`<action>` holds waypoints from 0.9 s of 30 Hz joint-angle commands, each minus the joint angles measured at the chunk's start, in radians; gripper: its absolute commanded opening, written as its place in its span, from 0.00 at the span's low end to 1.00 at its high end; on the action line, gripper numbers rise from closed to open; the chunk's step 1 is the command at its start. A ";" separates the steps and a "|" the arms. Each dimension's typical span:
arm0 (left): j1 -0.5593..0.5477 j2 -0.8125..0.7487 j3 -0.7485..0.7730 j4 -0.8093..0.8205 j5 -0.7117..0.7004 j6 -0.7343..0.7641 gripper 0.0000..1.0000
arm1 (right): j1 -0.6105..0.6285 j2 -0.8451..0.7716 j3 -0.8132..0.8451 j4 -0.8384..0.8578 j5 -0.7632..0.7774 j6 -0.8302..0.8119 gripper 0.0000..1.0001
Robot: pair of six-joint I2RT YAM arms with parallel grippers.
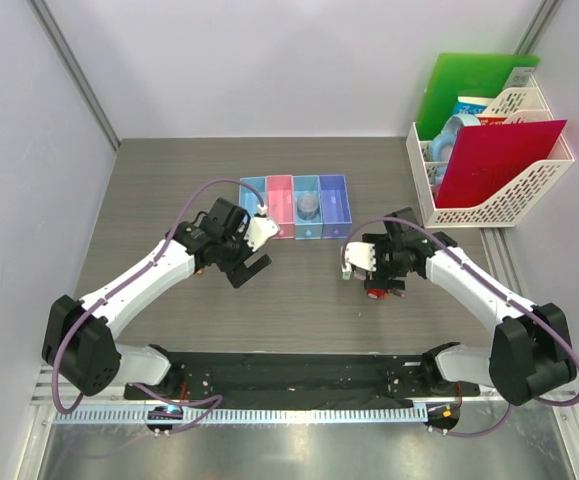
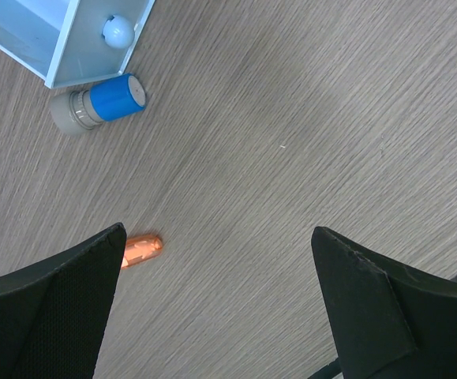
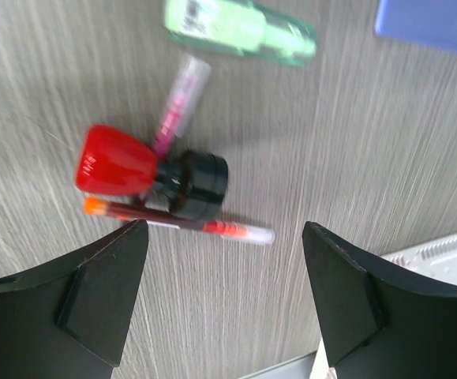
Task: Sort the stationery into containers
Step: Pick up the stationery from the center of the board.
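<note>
landmark: row of four joined bins (image 1: 296,207) on the grey table (image 1: 159,180); light blue, pink, light blue, purple-blue, left to right in the top view.
left gripper (image 2: 219,235): wide open, nothing between the fingers (image 2: 46,316). Hangs just off the row's left end, on the side toward the arm bases.
right gripper (image 3: 225,229): open, gripping nothing. Over the table off the row's right end, toward the bases, apart from the row.
greyish roll (image 1: 308,207): inside the third bin of the row, the second light blue one.
blue piece (image 2: 102,103): blue cap on a grey body, on its side on the table, just beside a corner of the light blue end bin. Can't tell if it touches.
orange piece (image 2: 143,248): on the table, farther from that bin corner than the blue piece, one end hidden behind the left finger.
red-black cap (image 3: 117,162): on its side on the table under the right gripper, outside the row.
dark-red pen (image 3: 181,222): flat on the table, against the cap on the side away from the row.
pink pen (image 3: 179,99): between the cap and the green piece, one end at the cap.
green piece (image 3: 240,28): flat on the table, closest of this cluster to the purple-blue bin (image 3: 429,24), not touching it.
file rack (image 1: 499,205): white mesh, right of the row, well apart; red folder (image 1: 499,160) and green folder (image 1: 474,90) stand in it.
</note>
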 commanded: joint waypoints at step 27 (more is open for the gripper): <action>-0.001 -0.021 0.003 -0.040 -0.013 -0.007 1.00 | 0.156 0.104 -0.074 0.023 0.096 -0.012 0.78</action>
